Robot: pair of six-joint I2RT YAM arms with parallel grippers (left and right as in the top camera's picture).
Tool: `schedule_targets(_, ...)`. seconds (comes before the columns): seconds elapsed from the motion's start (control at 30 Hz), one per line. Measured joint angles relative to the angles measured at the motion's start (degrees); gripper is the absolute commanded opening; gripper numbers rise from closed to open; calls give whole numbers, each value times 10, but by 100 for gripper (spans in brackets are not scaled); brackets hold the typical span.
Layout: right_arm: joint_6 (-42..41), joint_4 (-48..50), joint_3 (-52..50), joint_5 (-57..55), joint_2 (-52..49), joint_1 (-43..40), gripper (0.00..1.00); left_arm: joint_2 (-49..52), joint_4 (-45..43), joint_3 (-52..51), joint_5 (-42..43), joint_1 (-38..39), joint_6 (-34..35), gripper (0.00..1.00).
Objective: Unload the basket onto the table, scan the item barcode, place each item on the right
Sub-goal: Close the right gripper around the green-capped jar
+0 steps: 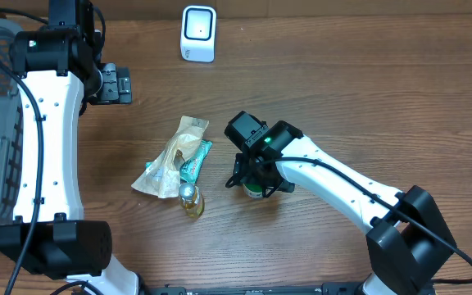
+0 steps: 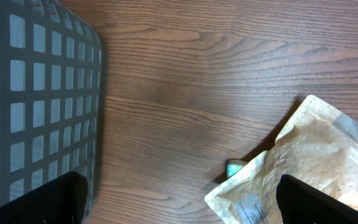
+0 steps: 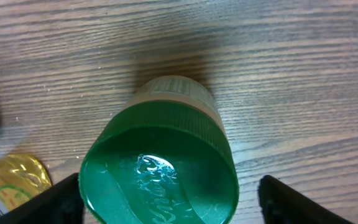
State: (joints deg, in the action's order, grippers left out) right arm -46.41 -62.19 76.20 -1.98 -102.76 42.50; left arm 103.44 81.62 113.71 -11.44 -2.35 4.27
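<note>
With the green-capped bottle (image 3: 160, 165) standing upright on the counter (image 1: 342, 90), the right gripper (image 3: 174, 198) straddles its cap wide open, holding nothing, and should centre itself and close squarely so the bottle does not tip.

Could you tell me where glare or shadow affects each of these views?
Right wrist: bright glare patch on the green ribbed plastic cap, soft shadow on the wooden tabletop behind it. Left wrist: even light on the crinkled brown paper pouch. Overhead: evenly lit and sharp.
</note>
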Motion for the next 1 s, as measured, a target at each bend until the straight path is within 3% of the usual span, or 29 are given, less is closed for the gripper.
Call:
schedule_targets(0.83,26,-9,0,0,0,0,73,0,0,0,0,0,0,99)
schedule_targets(1.0,62,-11,0,0,0,0,63,0,0,0,0,0,0,99)
